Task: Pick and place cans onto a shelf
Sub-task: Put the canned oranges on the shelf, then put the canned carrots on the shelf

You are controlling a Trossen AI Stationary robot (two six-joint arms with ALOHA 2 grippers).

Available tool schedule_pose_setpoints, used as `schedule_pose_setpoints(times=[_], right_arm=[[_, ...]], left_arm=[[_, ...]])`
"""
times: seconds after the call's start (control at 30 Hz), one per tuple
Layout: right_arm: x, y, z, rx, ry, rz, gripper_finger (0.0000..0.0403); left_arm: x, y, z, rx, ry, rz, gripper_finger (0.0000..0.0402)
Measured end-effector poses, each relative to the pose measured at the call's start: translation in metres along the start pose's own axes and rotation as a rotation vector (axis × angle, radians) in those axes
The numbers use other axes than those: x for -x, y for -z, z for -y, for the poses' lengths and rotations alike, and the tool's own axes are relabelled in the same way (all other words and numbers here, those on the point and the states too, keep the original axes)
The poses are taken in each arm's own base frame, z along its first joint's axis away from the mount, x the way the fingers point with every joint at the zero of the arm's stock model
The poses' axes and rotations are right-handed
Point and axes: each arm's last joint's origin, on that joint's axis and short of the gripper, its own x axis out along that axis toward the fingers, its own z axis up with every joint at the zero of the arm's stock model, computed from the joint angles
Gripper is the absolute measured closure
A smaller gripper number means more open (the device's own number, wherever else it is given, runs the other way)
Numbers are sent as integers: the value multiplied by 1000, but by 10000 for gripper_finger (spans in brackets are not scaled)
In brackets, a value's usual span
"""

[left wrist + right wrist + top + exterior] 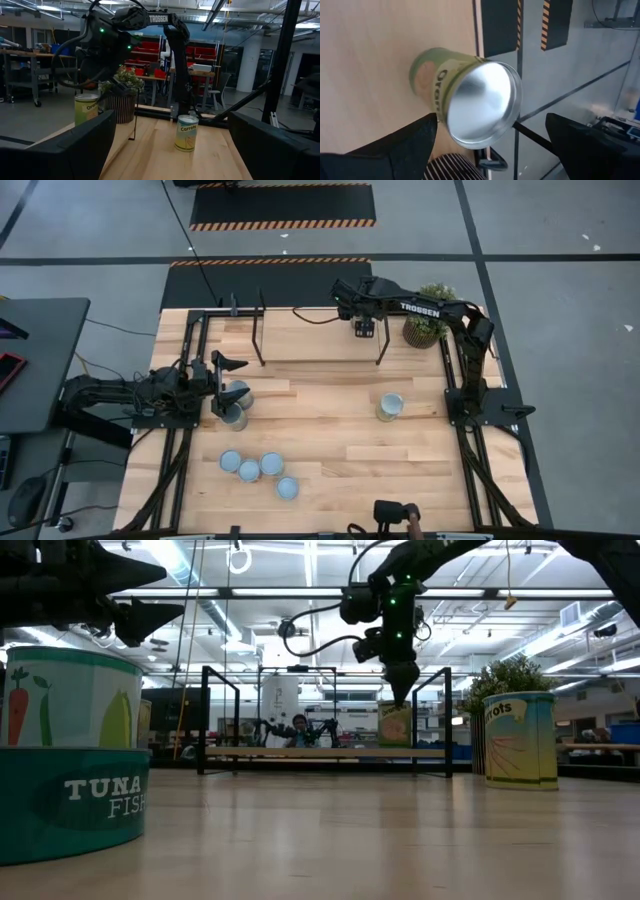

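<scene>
A green-labelled can [470,95] with a silver top stands on the shelf [325,752] at the table's far side. My right gripper [492,145] is open just above it [400,690], one finger on either side, touching nothing. The gripper hides this can in the high view [365,328]. My left gripper [225,375] is open and empty at the table's left, just above two cans [236,405]. A carrots can [390,407] stands right of the middle. Several cans [258,470] stand together near the front left.
A potted plant [428,325] stands at the far right, close to the right arm and the shelf's right posts. The shelf's black frame [256,330] runs along the far edge. The table's middle [320,395] is bare wood. A tuna can [70,800] stands close to the low camera.
</scene>
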Motion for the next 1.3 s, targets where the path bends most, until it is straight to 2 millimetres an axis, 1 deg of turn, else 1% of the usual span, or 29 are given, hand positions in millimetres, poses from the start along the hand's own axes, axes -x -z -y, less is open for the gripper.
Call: schedule_pose_setpoints(times=[0.1,0.23,0.33,0.5,0.63,0.77,0.83,0.93,1.03,1.1,1.17,1.3], right_arm=[[5,-1,-7,24,8,-19,23],[29,-5,-23,30,4,-30,23],[46,-12,-39,-12,-108,29,23],[72,-21,-79,-17,-335,113,23],[97,-24,-115,11,-359,146,23],[117,-21,-147,53,-363,161,23],[120,-19,-160,52,-375,162,23],[118,-13,-173,-2,-389,132,23],[109,-3,-183,-66,-394,63,25],[104,6,-190,-74,-388,22,25],[103,18,-194,-85,-390,9,25],[103,40,-194,-145,-406,56,25]], left_arm=[[0,0,0,0,0,0,15],[0,0,0,-6,0,0,15],[0,0,0,-5,0,-1,15],[0,2,0,8,-1,-16,15],[0,4,0,10,-3,-36,15],[0,4,0,10,-3,-39,15],[0,4,0,15,-3,-39,15],[0,4,0,35,-3,-41,15],[0,4,0,36,-4,-45,15],[0,4,0,36,-4,-44,15],[0,4,0,36,-4,-44,15],[0,4,0,35,-4,-44,15]])
